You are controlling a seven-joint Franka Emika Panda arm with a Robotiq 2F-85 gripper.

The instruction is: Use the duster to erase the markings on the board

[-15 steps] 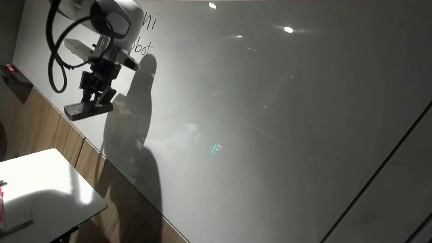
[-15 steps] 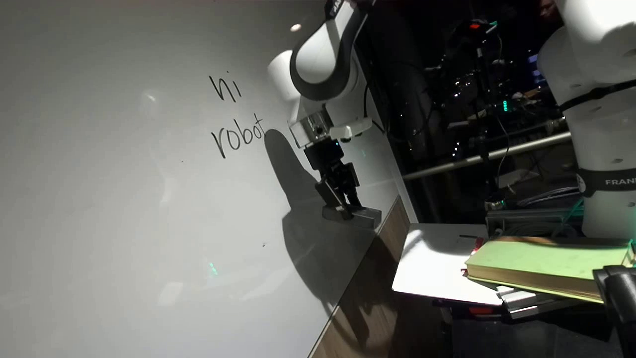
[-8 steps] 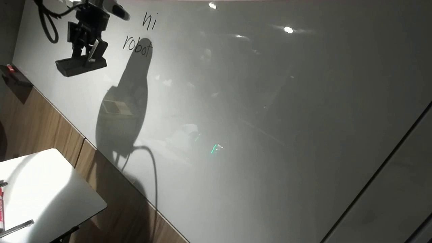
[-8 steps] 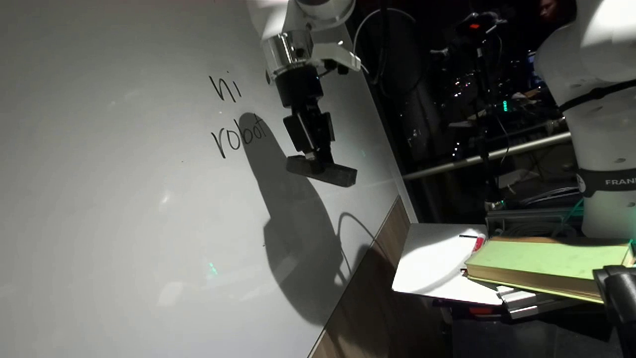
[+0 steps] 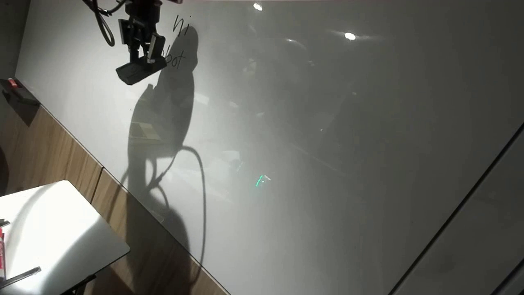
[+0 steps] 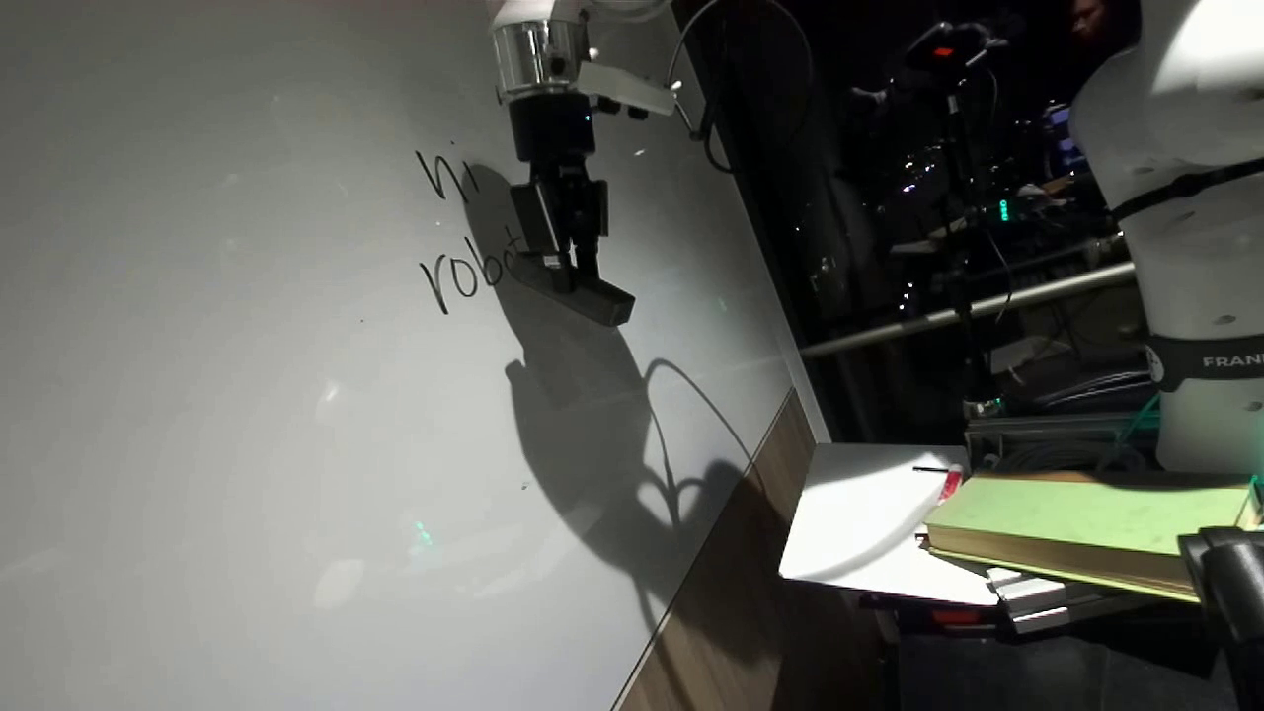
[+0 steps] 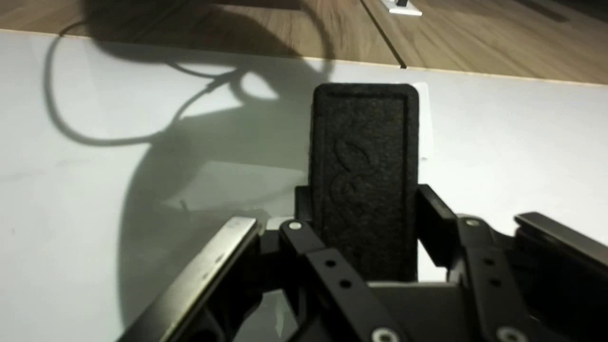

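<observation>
- Wrist view: black two-fingered gripper [image 7: 365, 211] clamps the dark, rectangular, textured duster [image 7: 365, 137], lower end hidden!
- It's in front of the glossy whiteboard [image 6: 237, 415]; contact unclear.
- In an exterior view, thin black handwritten markings [image 6: 463, 276]: "hi robot", last letters shadowed, partly covered.
- Rounded white robot column [image 6: 1210, 420]: "FRAN", then cut off.

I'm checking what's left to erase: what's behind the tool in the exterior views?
The board, with part of "robot". In an exterior view the tool hides the word's start, leaving roughly "bot"; what else it covers can't be seen.
</observation>
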